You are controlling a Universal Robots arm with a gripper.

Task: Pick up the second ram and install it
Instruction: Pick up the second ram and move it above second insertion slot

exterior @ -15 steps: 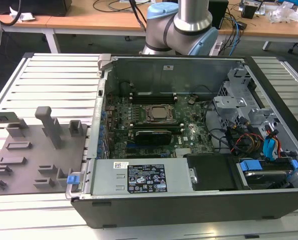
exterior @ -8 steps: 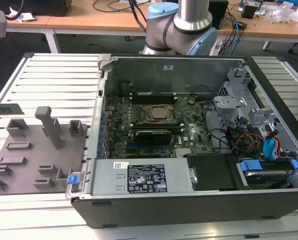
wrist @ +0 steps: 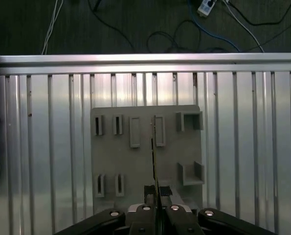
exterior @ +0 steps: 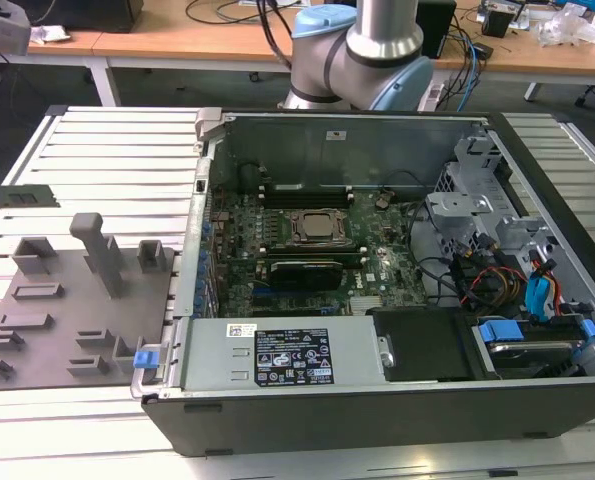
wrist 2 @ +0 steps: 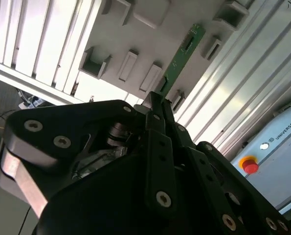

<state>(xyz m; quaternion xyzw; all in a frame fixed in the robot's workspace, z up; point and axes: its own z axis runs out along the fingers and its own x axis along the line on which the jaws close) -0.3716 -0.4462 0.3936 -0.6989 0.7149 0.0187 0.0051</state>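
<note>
The second ram (wrist 2: 182,55), a thin green board, is clamped at one end between my gripper's (wrist 2: 157,96) black fingers, which are shut on it. In the first wrist view the ram (wrist: 153,147) appears edge-on, sticking out from the gripper (wrist: 155,190) above the grey tray (wrist: 145,161). In the exterior view the ram (exterior: 17,195) hangs level at the far left, above and beyond the grey tray (exterior: 67,320). The open computer case (exterior: 377,260) lies to the exterior view's right, with the CPU socket (exterior: 315,227) mid-board and dark memory slots (exterior: 305,192) behind it.
The tray carries upright grey blocks (exterior: 99,250) and empty slots. The ribbed metal table (exterior: 107,150) surrounds it. The case holds a power supply (exterior: 287,355), drive bays and cables (exterior: 507,285). The arm's base (exterior: 362,50) stands behind the case. An emergency stop button (wrist 2: 250,165) is nearby.
</note>
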